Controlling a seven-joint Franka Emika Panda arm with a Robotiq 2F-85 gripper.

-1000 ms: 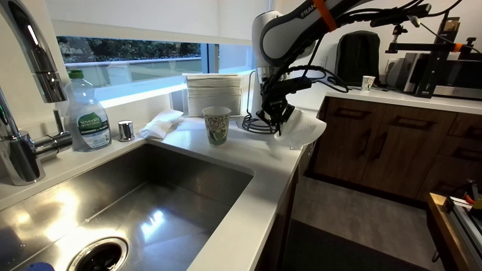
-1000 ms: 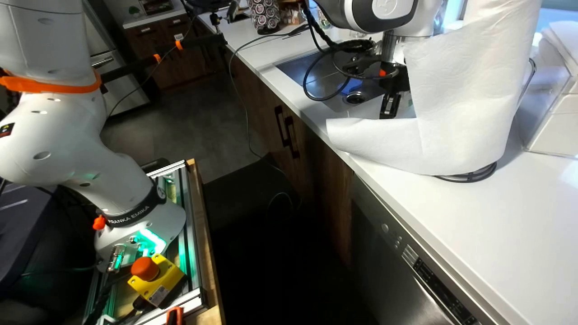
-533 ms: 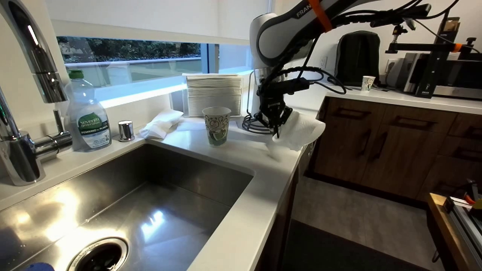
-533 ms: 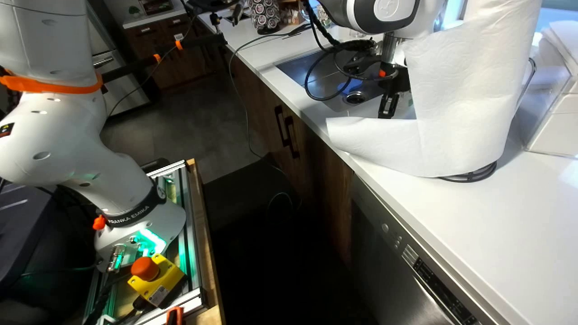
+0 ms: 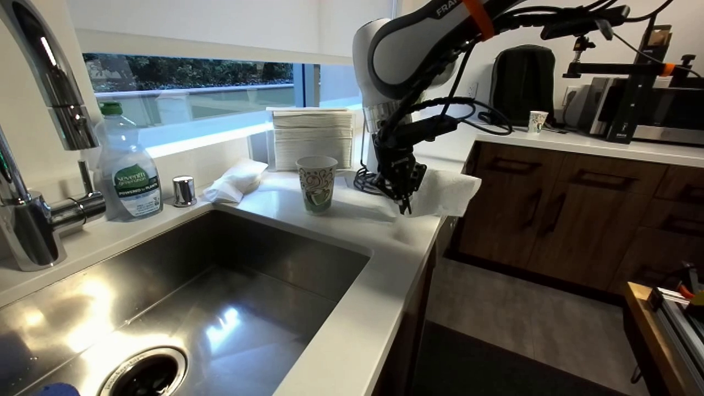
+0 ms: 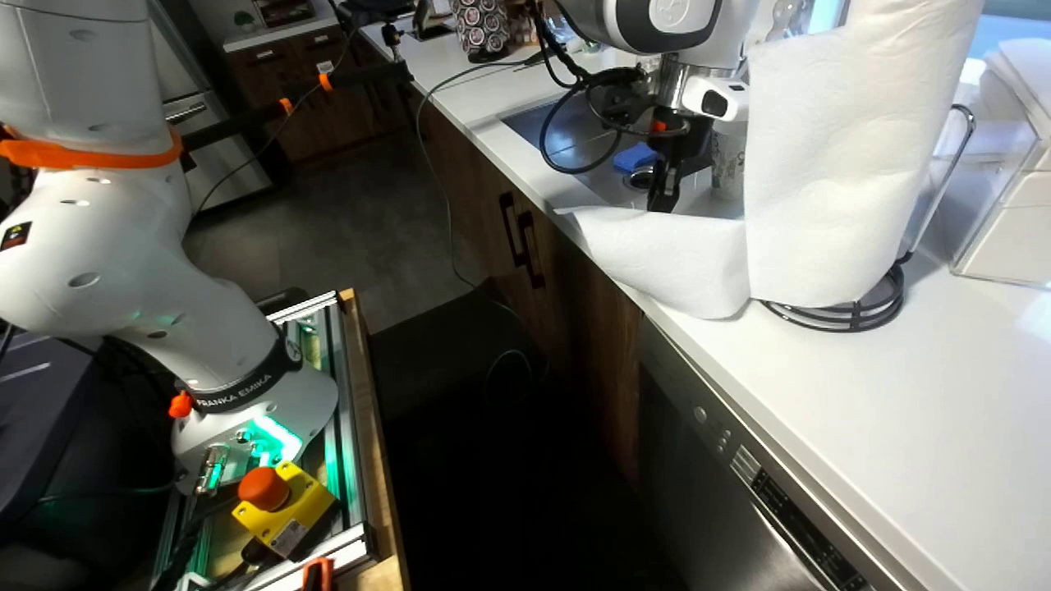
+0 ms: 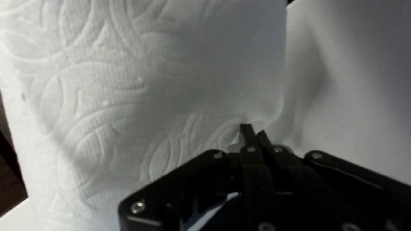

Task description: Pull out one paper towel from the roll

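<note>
A tall white roll (image 6: pixel 846 164) is standing on the worktop (image 6: pixel 969 410) in a dark wire holder (image 6: pixel 855 317). Beside its lower half, an embossed white paper towel (image 6: pixel 665 258) is bowing outward; it is still hanging attached.

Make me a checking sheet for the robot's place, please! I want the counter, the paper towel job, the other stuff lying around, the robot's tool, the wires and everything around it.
Surface: white counter with a sink set into it.
Job: towel sticks out from the roll; can't tell whether it is tearing.
Clutter: cup, soap, crumpled paper, paper stack; a blue thing in the sink.
Grippers: tool has its jaws together, the towel creased at the tips, so probably pinched.
Cables: looped near the tool; snags: nothing seen.
Surroundings: window, backpack, cabinets, dishwasher, red button.
People: nothing seen.
</note>
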